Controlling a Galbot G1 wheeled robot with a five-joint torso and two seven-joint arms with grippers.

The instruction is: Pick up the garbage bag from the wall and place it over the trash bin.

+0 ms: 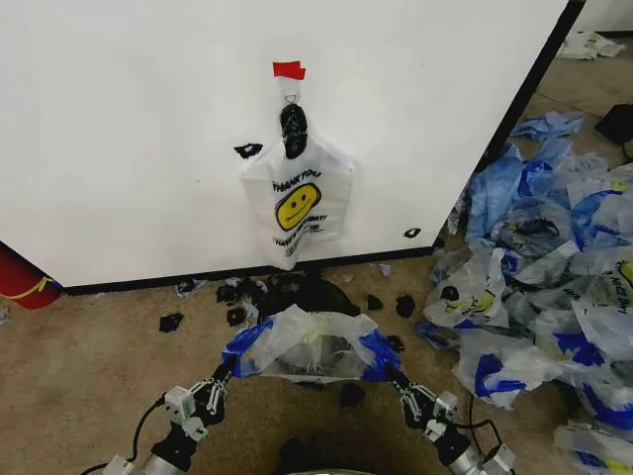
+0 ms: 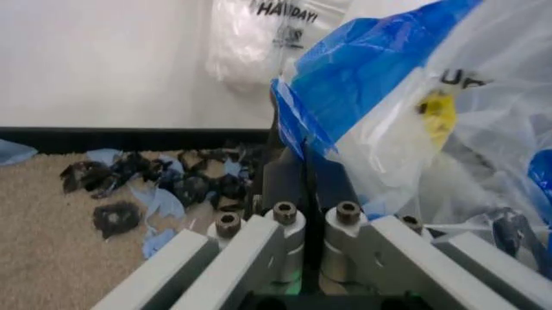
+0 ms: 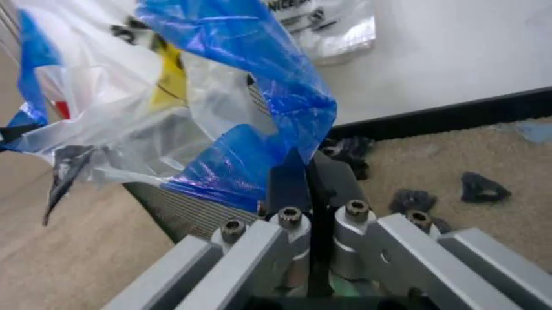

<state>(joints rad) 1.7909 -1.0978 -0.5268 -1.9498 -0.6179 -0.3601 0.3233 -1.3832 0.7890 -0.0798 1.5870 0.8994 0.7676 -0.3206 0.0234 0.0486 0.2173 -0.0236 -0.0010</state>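
While stretched between them, the garbage bag is pinched by left gripper and right gripper.

The head camera is looking down at the wall; both wrist cameras are facing it closely over the bag, sharing it.
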